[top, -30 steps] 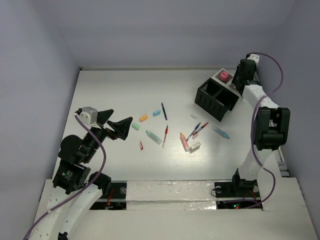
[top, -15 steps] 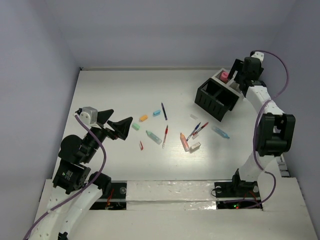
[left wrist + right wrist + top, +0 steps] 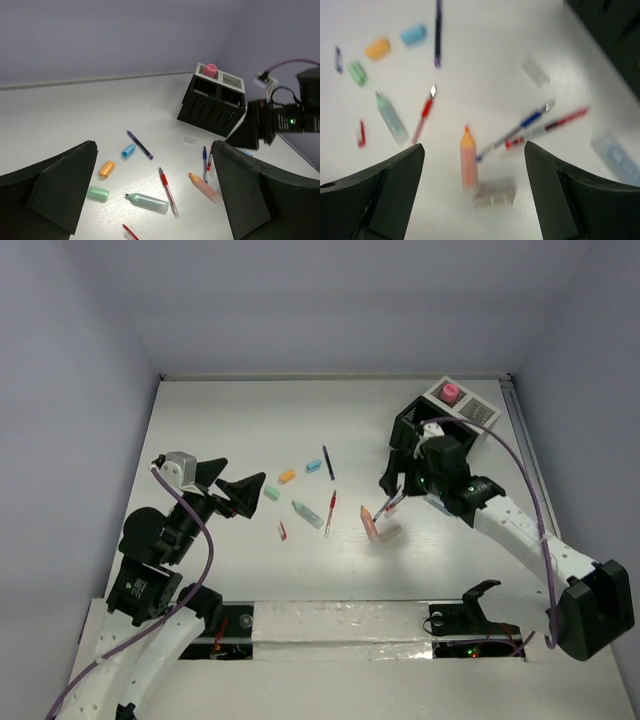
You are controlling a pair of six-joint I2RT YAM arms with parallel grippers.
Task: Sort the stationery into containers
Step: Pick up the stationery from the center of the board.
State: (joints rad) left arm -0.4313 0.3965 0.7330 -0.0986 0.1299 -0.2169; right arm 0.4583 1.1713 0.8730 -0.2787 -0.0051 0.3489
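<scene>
Now the pens and markers [image 3: 330,512] lie scattered mid-surface, with the pink-capped bottle [image 3: 451,392] up in the box [image 3: 210,107] at the far right. The right gripper [image 3: 473,146] hangs wide and empty over the peach marker [image 3: 468,160]. The left gripper [image 3: 154,145] is wide and empty too. White surface [image 3: 220,420], lavender walls. A second ago the right gripper was back at the box.

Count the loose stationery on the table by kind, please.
Pens 4: dark pen, red pen, blue pen, second red pen
Markers 3: teal marker, peach marker, pale blue marker
Short caps 3: blue cap, orange cap, green cap
Clear pieces 2: clear cap, clear block
Small red piece 1
Small blue piece 1
Total 14
</scene>
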